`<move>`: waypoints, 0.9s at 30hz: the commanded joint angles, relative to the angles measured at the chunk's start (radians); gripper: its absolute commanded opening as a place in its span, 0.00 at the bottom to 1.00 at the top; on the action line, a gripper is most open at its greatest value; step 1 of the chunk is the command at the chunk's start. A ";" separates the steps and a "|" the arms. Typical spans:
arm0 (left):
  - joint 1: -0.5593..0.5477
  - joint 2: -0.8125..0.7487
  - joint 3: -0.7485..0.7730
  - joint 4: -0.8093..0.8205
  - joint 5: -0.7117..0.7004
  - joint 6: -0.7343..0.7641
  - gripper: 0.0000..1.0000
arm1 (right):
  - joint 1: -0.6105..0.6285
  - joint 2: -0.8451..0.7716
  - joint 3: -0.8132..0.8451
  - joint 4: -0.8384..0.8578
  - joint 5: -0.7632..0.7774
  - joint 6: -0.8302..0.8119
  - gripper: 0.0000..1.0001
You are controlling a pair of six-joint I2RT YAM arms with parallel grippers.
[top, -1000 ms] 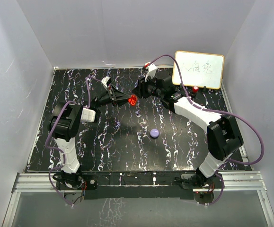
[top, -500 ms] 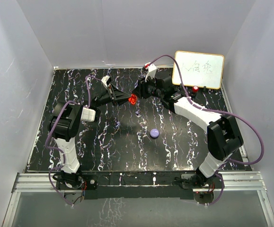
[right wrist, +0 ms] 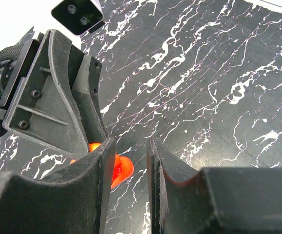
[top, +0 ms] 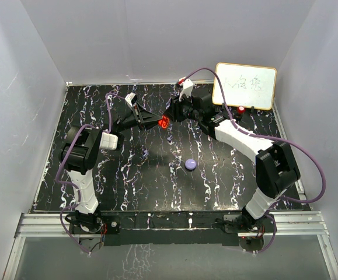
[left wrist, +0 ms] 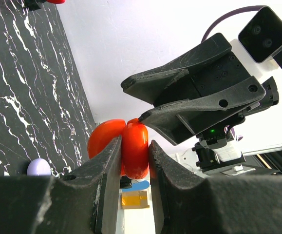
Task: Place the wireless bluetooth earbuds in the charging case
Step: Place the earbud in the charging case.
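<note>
1. The left gripper [left wrist: 134,142] is clamped across the red charging case [left wrist: 133,153] and holds it in the air above the table [top: 157,186]; the case shows two rounded lobes, perhaps lid and base hinged apart, though this cannot be confirmed.
2. The right gripper [right wrist: 130,141] has its jaws a narrow gap apart, tips right at the case edge; part of the red case shows between them; whether the tips touch the case cannot be told.
3. Judged step: two-arm work on the case, either opening it or seating a bud; hold the left clamp firm and level; bring the right tips in slowly, square to the case opening.
4. No red earbud can be made out; a small pale purple piece [top: 170,139], likely an earbud, lies on the table near the grippers; the purple puck [top: 190,164] lies nearer the arm bases.
5. Risk: side force may twist the smooth case out of the clamp; push along the clamp line only.
</note>
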 commanded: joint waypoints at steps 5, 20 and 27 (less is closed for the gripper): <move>-0.005 -0.038 0.046 0.082 -0.005 0.012 0.00 | 0.007 -0.065 -0.022 0.021 0.010 -0.010 0.30; -0.006 -0.026 0.064 0.073 -0.009 0.014 0.00 | 0.008 -0.094 -0.037 0.012 0.023 -0.013 0.30; -0.006 -0.030 0.054 0.076 -0.007 0.015 0.00 | 0.006 -0.096 -0.034 0.017 0.106 -0.008 0.30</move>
